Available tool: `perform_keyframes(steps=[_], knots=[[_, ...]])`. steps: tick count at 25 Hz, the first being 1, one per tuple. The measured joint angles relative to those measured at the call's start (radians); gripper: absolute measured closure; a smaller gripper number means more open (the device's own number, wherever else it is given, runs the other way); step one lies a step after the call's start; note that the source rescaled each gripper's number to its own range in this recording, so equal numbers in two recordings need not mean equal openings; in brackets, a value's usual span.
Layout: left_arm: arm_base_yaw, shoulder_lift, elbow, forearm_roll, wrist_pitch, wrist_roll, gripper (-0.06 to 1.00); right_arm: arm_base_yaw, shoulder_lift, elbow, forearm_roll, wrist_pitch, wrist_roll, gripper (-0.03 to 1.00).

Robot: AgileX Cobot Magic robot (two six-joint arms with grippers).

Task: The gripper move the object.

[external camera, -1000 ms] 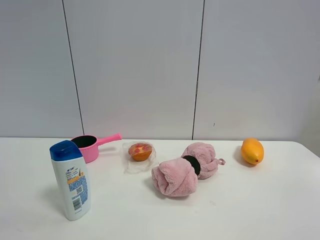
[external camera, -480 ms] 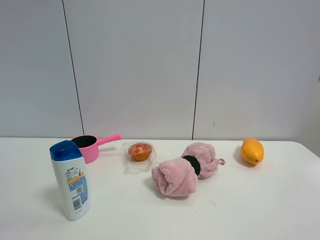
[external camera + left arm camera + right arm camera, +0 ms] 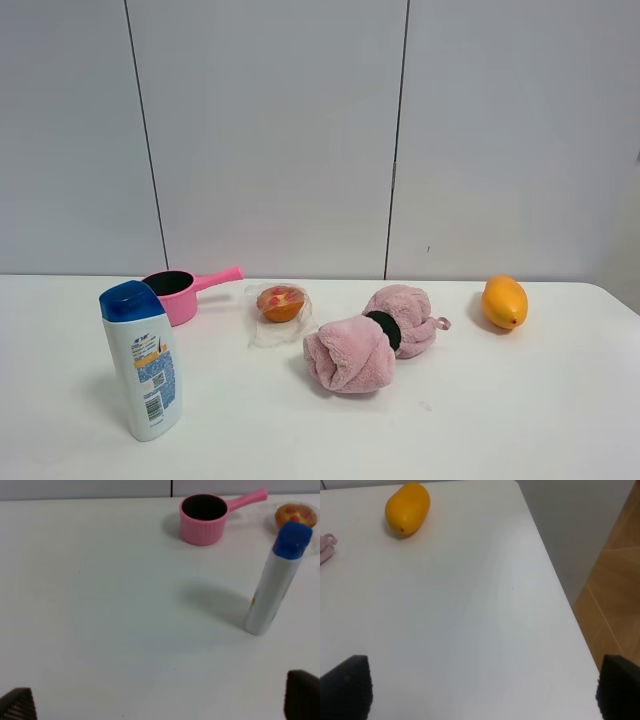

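Neither arm shows up in the high view at all. In the left wrist view the left black claw [image 3: 160, 707] is cropped to two dark fingertips at the corners, and the golden-brown plastic-wrapped tart [image 3: 296, 515] sits partly behind the white bottle's blue cap [image 3: 293, 538]. The right black claw [image 3: 482, 692] is cropped too, and only a scrap of fluffy pink towel [image 3: 326, 547] pokes in.

Golden-brown round tart [image 3: 281, 302] with red spots, in clear plastic. Smooth orange-yellow mango [image 3: 504, 301]. Pink plastic saucepan [image 3: 174, 294], black inside. White shampoo bottle [image 3: 143, 362], blue cap. Fluffy pink towel [image 3: 372, 336]. White tabletop [image 3: 520, 400].

Bottle [image 3: 143, 360] label print illegible.
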Motion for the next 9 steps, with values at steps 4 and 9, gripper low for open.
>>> perform_keyframes(steps=[4, 9], knots=[[0.0, 0.0, 0.0, 0.0, 0.0, 0.0, -0.06, 0.0, 0.0, 0.0, 0.0, 0.0, 0.0, -0.03], [0.0, 0.0, 0.0, 0.0, 0.0, 0.0, -0.06, 0.0, 0.0, 0.0, 0.0, 0.0, 0.0, -0.03]])
